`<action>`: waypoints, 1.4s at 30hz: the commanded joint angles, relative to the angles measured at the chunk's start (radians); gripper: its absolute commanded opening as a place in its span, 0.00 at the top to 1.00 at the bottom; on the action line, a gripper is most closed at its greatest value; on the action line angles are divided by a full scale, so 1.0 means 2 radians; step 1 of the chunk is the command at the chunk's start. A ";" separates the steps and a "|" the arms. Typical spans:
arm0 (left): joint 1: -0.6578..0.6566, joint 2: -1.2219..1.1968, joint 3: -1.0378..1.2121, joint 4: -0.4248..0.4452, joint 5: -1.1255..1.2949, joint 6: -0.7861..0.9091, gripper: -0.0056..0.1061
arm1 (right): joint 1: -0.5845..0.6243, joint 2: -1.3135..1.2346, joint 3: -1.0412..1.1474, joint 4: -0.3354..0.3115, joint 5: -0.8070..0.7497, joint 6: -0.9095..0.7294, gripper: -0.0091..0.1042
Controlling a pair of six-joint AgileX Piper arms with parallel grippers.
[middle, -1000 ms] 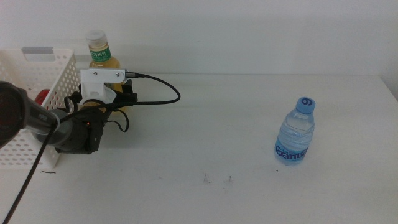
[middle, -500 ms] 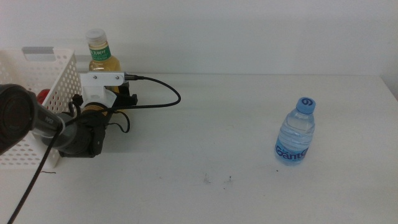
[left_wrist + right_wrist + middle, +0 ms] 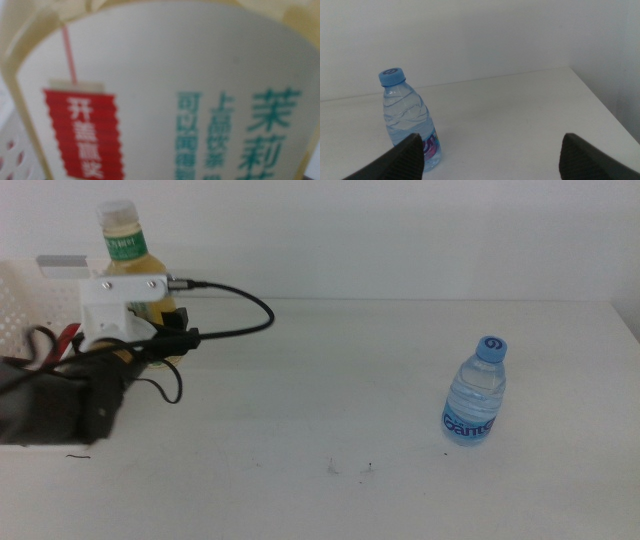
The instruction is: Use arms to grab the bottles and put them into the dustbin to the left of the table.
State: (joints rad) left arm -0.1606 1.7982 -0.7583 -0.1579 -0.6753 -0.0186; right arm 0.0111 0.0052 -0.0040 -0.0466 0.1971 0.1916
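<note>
One bottle in transit | left gripper [image 3: 150, 315] clamping tea bottle [image 3: 128, 255], hovering at dustbin [image 3: 35, 290] edge | centring over dustbin before letting go seems wise | right gripper [image 3: 490, 152] gaping near water bottle [image 3: 474, 392]

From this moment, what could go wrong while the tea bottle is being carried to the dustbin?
1. The tea bottle is lifted beside the white dustbin, not yet clearly over it; released now, it may hit the rim or fall outside.
2. The left gripper hides its hold in the middle view, and the left wrist view shows only the label, so a slipping hold would go unseen.
</note>
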 commanded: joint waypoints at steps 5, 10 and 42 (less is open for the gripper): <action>-0.005 -0.153 0.005 0.030 0.166 -0.002 0.85 | -0.002 -0.003 0.002 -0.002 -0.005 -0.003 0.11; -0.005 -0.227 -0.008 0.036 0.259 -0.004 0.85 | -0.002 -0.003 0.002 -0.002 -0.005 -0.003 0.11; 0.213 0.007 -0.479 0.054 0.936 0.216 0.85 | -0.002 -0.003 0.002 -0.002 -0.005 -0.003 0.11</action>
State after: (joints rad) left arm 0.2553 1.8174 -1.6956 -0.0417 1.2251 0.3968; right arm 0.0111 0.0052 -0.0040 -0.0466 0.1971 0.1916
